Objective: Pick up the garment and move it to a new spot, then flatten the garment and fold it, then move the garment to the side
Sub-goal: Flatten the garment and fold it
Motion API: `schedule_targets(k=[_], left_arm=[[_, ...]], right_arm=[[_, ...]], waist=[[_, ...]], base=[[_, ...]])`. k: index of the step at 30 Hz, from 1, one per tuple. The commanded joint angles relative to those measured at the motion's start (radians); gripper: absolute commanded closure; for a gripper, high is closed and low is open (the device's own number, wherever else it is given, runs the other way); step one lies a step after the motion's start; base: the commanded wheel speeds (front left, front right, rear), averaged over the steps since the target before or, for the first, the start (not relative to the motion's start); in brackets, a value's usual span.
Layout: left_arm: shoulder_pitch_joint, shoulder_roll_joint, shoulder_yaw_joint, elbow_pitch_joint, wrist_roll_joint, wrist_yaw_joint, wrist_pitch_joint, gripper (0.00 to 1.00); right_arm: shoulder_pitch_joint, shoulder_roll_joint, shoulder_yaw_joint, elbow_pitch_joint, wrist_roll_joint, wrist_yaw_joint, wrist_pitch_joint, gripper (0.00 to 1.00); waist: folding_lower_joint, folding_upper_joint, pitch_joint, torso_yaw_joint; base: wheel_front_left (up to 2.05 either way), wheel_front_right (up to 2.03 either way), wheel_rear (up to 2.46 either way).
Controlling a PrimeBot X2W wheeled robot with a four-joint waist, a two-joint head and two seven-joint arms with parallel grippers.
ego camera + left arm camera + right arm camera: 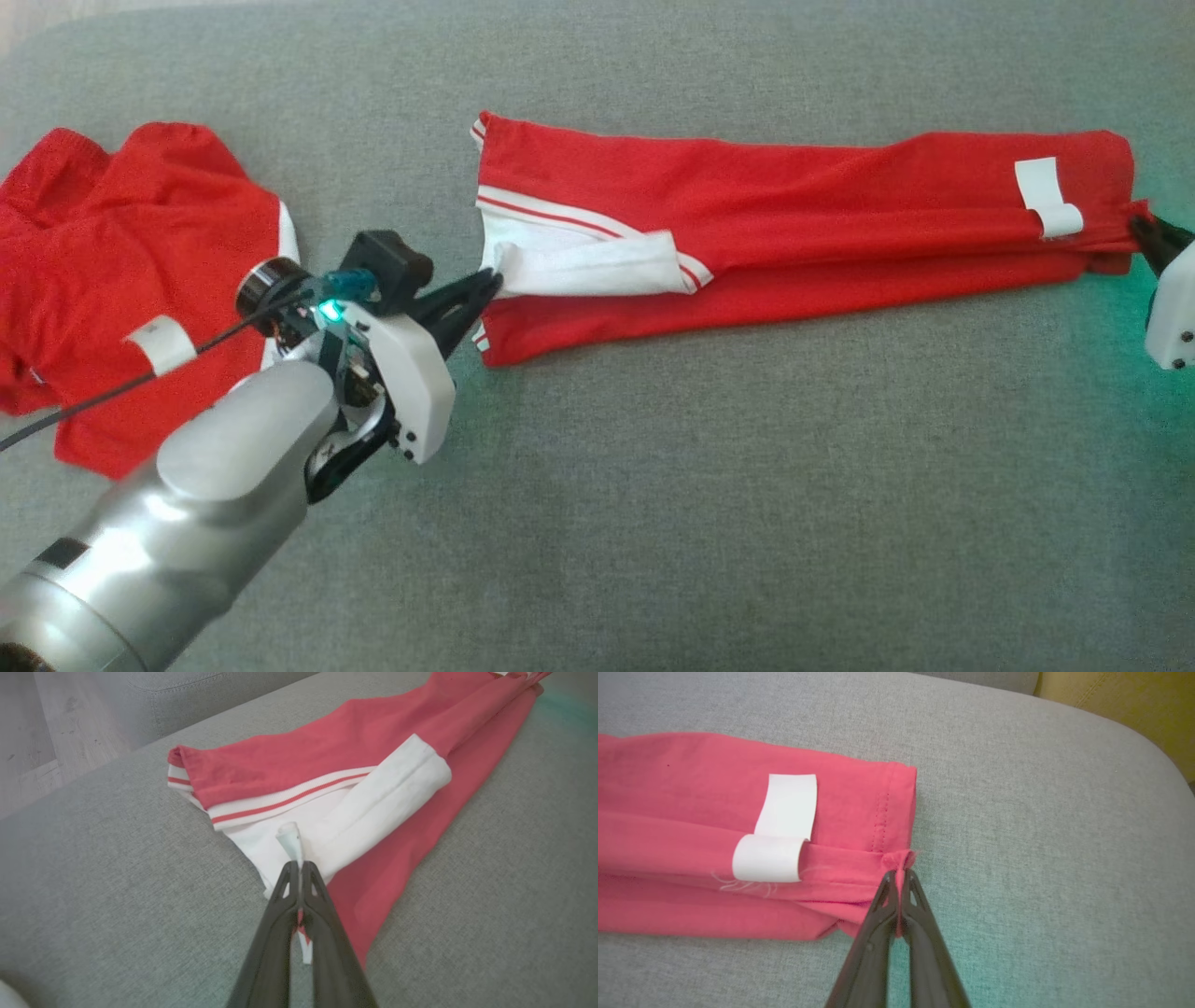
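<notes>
Holding a folded red garment (803, 224) stretched across the sofa (653, 513), gripped at each end.
Pinching its white left end with the left claw (488, 279), clenched tight on the cloth; pinching the red hem corner at its right end with the right claw (1134, 226), clenched likewise. Laid as a long narrow band over the sofa's far half, from mid-width toward the right edge, with a white label (1047, 196) near the right end. By the left edge, well apart, the other garment (140, 280), crumpled.
</notes>
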Motion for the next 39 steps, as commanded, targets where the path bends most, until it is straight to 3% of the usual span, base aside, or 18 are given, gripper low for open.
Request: schedule_targets(k=[1,6,7,8,9,10,13,17,23,29,33,34,39], left_arm=[[-0.021,0.045,0.033,-0.023,-0.002,0.002,0.001,1.00],[-0.015,0.047,0.007,-0.047,0.021,0.016,0.019,1.00],[-0.012,0.045,0.005,-0.048,0.018,0.019,0.027,1.00],[-0.013,0.045,0.003,-0.050,0.020,0.024,0.030,0.58],[-0.016,0.046,0.003,-0.053,0.030,0.033,0.022,0.02],[-0.021,0.048,0.000,-0.053,0.045,0.045,0.014,0.00],[-0.041,0.051,-0.005,-0.053,0.092,0.084,-0.017,0.00],[-0.053,0.015,0.076,-0.055,0.068,0.164,-0.120,0.00],[-0.041,-0.051,0.239,-0.064,0.003,0.286,-0.326,0.00],[0.049,-0.085,0.415,-0.153,0.017,0.367,-0.366,0.00],[0.148,-0.105,0.522,-0.235,0.093,0.390,-0.367,0.00],[0.227,-0.121,0.583,-0.279,0.148,0.394,-0.367,0.00],[0.415,-0.176,0.695,-0.337,0.282,0.377,-0.367,0.00]], right_arm=[[0.015,-0.044,0.008,-0.017,0.006,-0.001,-0.002,1.00],[-0.002,-0.038,0.037,-0.005,0.020,-0.001,-0.011,1.00],[-0.006,-0.036,0.039,0.000,0.024,-0.001,-0.015,0.78],[-0.011,-0.034,0.037,0.008,0.027,-0.001,-0.023,0.00],[-0.017,-0.030,0.034,0.014,0.032,-0.001,-0.030,0.00],[-0.024,-0.025,0.031,0.017,0.038,-0.001,-0.041,0.00],[-0.043,-0.011,0.016,0.017,0.060,-0.001,-0.081,0.00],[-0.068,0.005,-0.018,0.003,0.091,-0.001,-0.153,0.00],[-0.093,0.050,-0.116,-0.018,0.111,-0.001,-0.345,0.00],[-0.061,0.142,-0.212,-0.045,0.032,-0.001,-0.470,0.00],[-0.016,0.218,-0.333,-0.097,-0.039,-0.001,-0.479,0.00],[0.046,0.278,-0.420,-0.168,-0.113,-0.001,-0.479,0.00],[0.264,0.463,-0.602,-0.340,-0.317,-0.001,-0.479,0.00]], waist=[[0.0000,-0.0001,0.004,-0.003],[0.0000,-0.0001,0.018,-0.013],[0.0000,-0.0001,0.018,-0.016],[0.0000,-0.0001,0.018,-0.018],[0.0000,-0.0001,0.017,-0.022],[0.0000,-0.0001,0.014,-0.026],[0.0000,-0.0001,-0.005,-0.035],[0.0000,-0.0001,-0.047,-0.043],[0.0000,-0.0001,-0.121,-0.058],[0.0000,-0.0001,-0.170,-0.072],[0.0000,-0.0001,-0.183,-0.076],[0.0000,-0.0001,-0.188,-0.078],[0.0000,-0.0001,-0.205,-0.079]], base=[[0.00,0.00,0.00],[0.00,0.00,0.00],[0.00,0.00,0.00],[0.00,0.00,0.00],[0.00,0.00,0.00],[0.00,0.00,0.00],[0.00,0.00,0.00],[0.00,0.00,0.00],[0.00,0.00,0.00],[0.00,0.00,0.00],[0.00,0.00,0.00],[0.00,0.00,0.00],[0.00,0.00,0.00]])
